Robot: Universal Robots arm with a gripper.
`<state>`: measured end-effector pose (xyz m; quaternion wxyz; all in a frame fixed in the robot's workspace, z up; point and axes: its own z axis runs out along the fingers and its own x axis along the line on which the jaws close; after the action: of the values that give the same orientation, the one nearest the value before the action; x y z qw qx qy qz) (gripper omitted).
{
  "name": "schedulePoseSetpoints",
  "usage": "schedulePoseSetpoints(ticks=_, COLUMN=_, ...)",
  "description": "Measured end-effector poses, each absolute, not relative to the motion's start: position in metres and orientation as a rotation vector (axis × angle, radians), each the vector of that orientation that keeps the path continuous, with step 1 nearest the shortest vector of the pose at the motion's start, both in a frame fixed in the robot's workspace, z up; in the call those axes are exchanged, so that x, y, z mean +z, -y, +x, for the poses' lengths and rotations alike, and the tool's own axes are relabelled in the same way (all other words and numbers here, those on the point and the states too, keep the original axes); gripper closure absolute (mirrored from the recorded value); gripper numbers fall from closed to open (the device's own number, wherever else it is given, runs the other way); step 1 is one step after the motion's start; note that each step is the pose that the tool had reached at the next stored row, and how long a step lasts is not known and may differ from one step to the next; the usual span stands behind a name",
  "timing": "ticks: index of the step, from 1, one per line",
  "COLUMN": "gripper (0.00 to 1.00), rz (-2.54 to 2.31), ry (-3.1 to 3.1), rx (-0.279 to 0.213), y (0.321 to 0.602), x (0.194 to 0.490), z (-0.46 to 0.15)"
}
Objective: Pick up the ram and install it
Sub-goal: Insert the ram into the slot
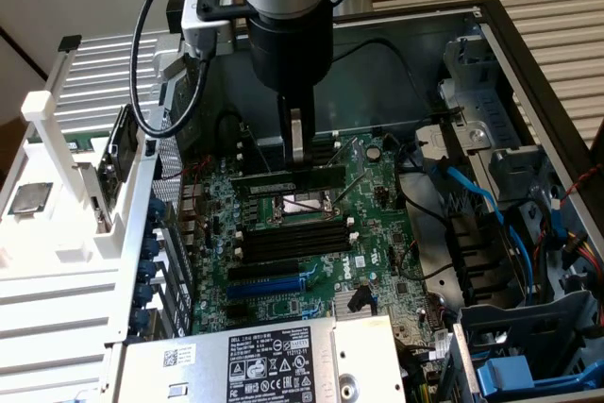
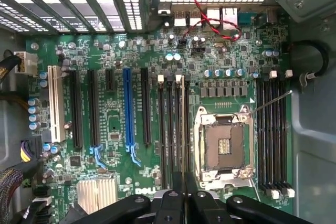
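Because the pincer is nipped almost shut on the top edge of the ram and grips it only near the middle, the long green stick hangs level but with both ends free, inside the open case and, as far as I can judge, above the board, not yet in it. In the wrist view the fingers line up over the bank of black memory slots just beside the open processor socket. The main danger is a small misalignment: if the stick comes down slightly off the slot's line or a little twisted, its lower edge would land on the slot wall and not drop in. Pressing then could bend the stick or shift it in the grip. A tilt along its length would seat one end first and jam the other. I cannot tell whether its notch faces the right way, nor whether the white clips at the slot ends stand open; either fault would block seating. The socket lies uncovered close by, so a sideways slip could put the stick's edge onto its fine contacts.
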<state>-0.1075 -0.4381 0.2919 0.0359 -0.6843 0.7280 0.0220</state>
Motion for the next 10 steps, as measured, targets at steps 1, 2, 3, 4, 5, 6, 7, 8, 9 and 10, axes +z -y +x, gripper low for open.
schedulePoseSetpoints(ticks=1, gripper=0.88, rz=-2.104, ry=-2.238, rx=0.064, y=0.4381, x=0.2915, z=-0.1072)
schedulePoseSetpoints(ticks=2, gripper=0.88, rz=-2.107, ry=-2.24, rx=0.058, y=0.4381, x=0.2911, z=-0.1065)
schedulePoseSetpoints(ticks=3, gripper=0.88, rz=-2.109, ry=-2.243, rx=0.052, y=0.4381, x=0.2907, z=-0.1061)
schedulePoseSetpoints(ticks=4, gripper=0.88, rz=-2.116, ry=-2.247, rx=0.041, y=0.4379, x=0.2903, z=-0.105)
schedulePoseSetpoints(ticks=5, gripper=0.88, rz=-2.118, ry=-2.247, rx=0.038, y=0.4378, x=0.2902, z=-0.1046)
schedulePoseSetpoints(ticks=6, gripper=0.88, rz=-2.12, ry=-2.246, rx=0.038, y=0.4379, x=0.2901, z=-0.1044)
schedulePoseSetpoints(ticks=7, gripper=0.88, rz=-2.125, ry=-2.241, rx=0.038, y=0.4378, x=0.2895, z=-0.1036)
schedulePoseSetpoints(ticks=8, gripper=0.88, rz=-2.129, ry=-2.237, rx=0.038, y=0.4377, x=0.2889, z=-0.1032)
schedulePoseSetpoints(ticks=9, gripper=0.88, rz=-2.135, ry=-2.232, rx=0.038, y=0.4373, x=0.2874, z=-0.1031)
schedulePoseSetpoints(ticks=10, gripper=0.88, rz=-2.137, ry=-2.23, rx=0.038, y=0.4373, x=0.2863, z=-0.1031)
